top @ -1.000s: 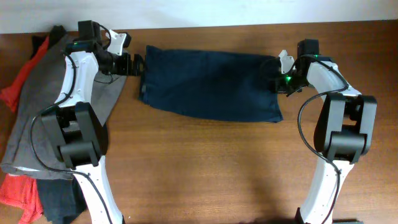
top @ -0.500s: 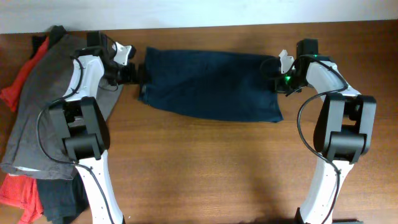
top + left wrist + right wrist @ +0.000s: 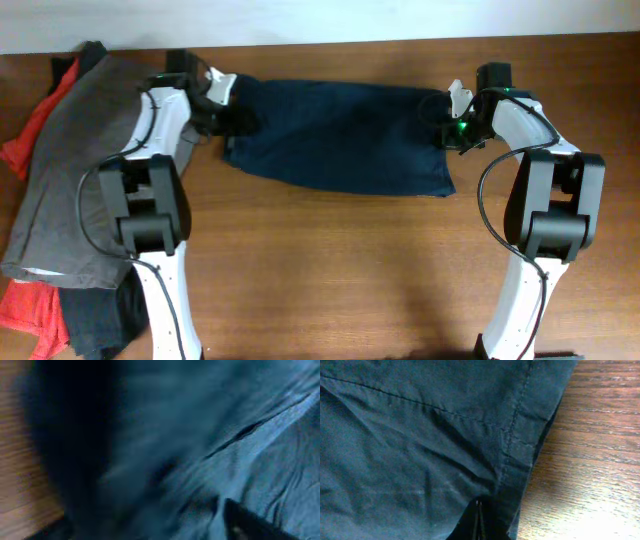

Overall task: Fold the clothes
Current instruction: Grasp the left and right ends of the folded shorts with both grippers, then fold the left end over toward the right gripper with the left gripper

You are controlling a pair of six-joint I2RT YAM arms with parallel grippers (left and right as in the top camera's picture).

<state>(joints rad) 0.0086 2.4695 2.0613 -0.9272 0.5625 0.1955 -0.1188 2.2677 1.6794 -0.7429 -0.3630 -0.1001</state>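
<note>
Navy shorts (image 3: 340, 135) lie flat, upper centre of frame. Right gripper (image 3: 446, 122) pinches their right end. Left gripper (image 3: 236, 118) at left end, blurred, not closed yet. Step: securing both ends; next prob. needs lift & fold over.

The shorts (image 3: 340, 140) lie across the table's (image 3: 330, 270) far side between left gripper (image 3: 238, 118) and right gripper (image 3: 443, 128); piled garments (image 3: 70, 170) sit far left.
</note>
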